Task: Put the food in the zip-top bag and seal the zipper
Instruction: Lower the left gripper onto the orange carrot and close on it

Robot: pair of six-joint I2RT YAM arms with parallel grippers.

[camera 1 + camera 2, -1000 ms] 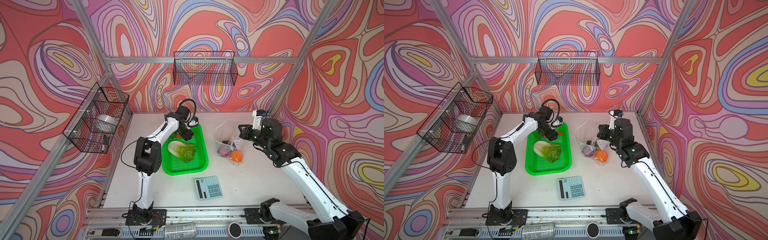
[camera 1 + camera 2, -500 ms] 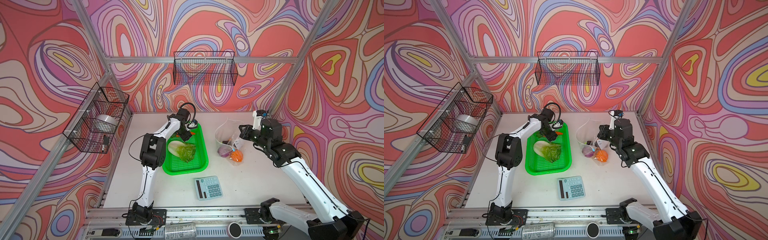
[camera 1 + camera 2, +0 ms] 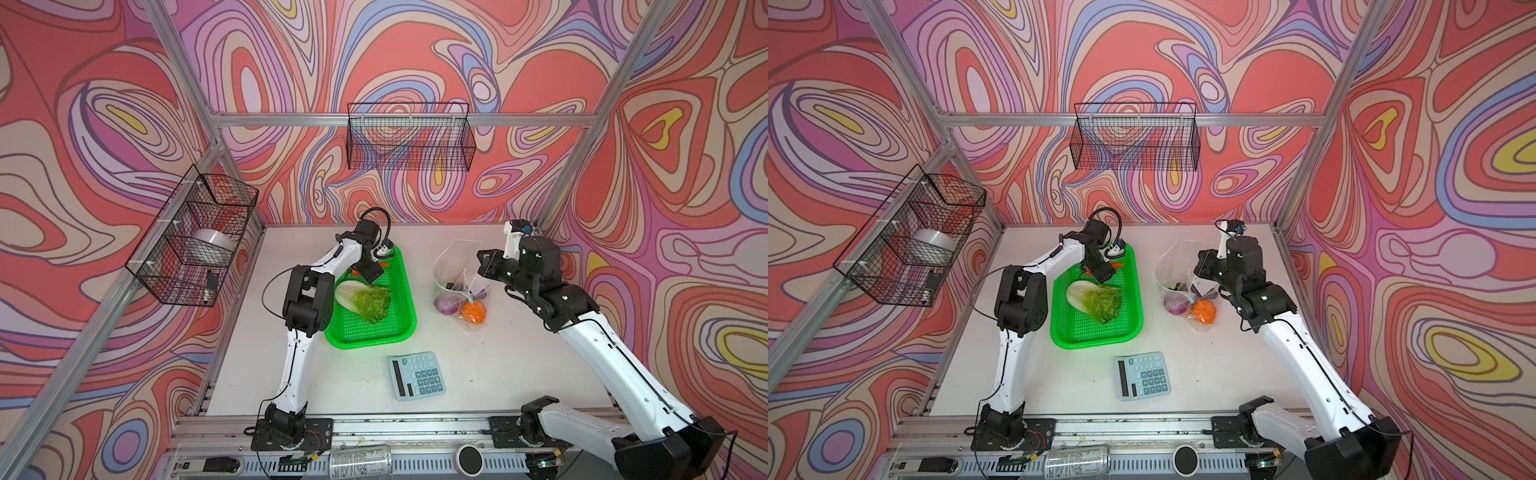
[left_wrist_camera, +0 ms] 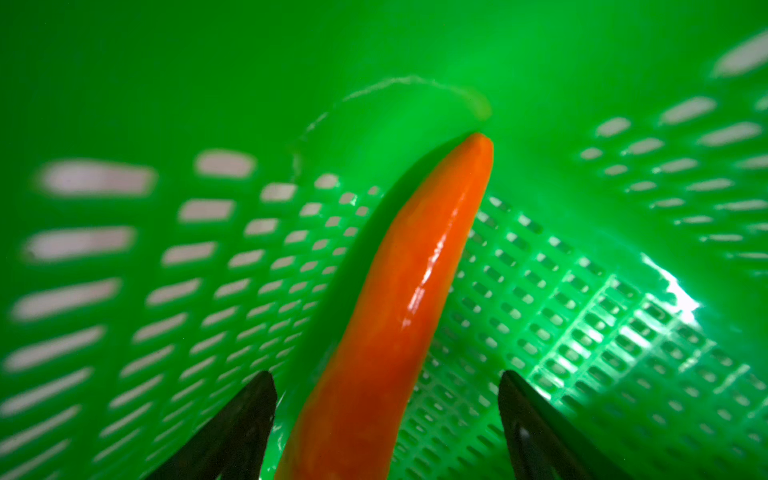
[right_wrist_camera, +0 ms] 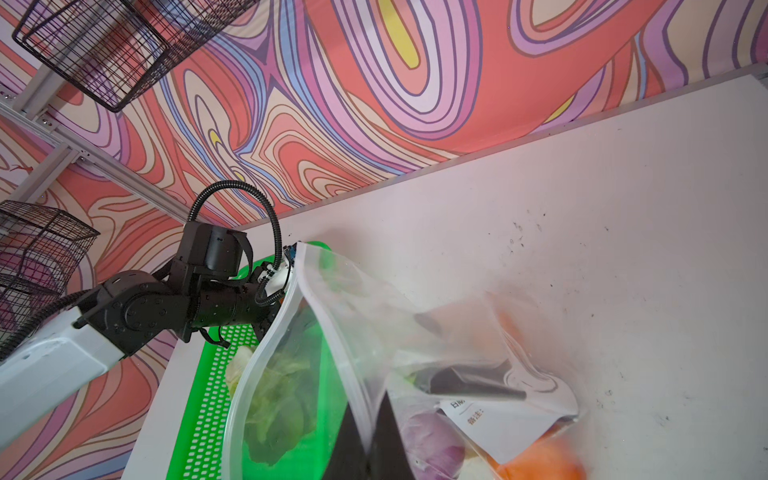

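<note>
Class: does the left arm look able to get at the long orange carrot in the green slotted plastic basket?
Probably yes: the open left gripper straddles the long orange carrot in the green slotted plastic basket, with nothing between them.

- Carrot point(image 4: 399, 316): smooth, glossy orange plastic; bright highlights along one side.
- Basket point(image 4: 582, 332): green moulded plastic, perforated, slight sheen.
- Bag point(image 5: 374, 316): thin clear plastic film, crinkled, shiny; label point(image 5: 498, 419) looks like matt white paper.
- Cabbage point(image 3: 365, 297): matt; green end wrinkled, white end smooth.
- Pumpkin point(image 3: 473, 311), onion point(image 3: 445, 305): smooth, seen through the film.
- Table point(image 3: 478, 365): matt white; scuffed and speckled in the right wrist view.
- Wall racks point(image 3: 409, 158): black metal wire mesh.
- Frame point(image 3: 291, 119): matt silver metal profile.
- Calculator point(image 3: 417, 375): matt pale-blue plastic.
- Can point(image 3: 360, 459): shiny metal.
- Arm point(image 3: 297, 361): smooth white plastic shells; joints matt black.
</note>
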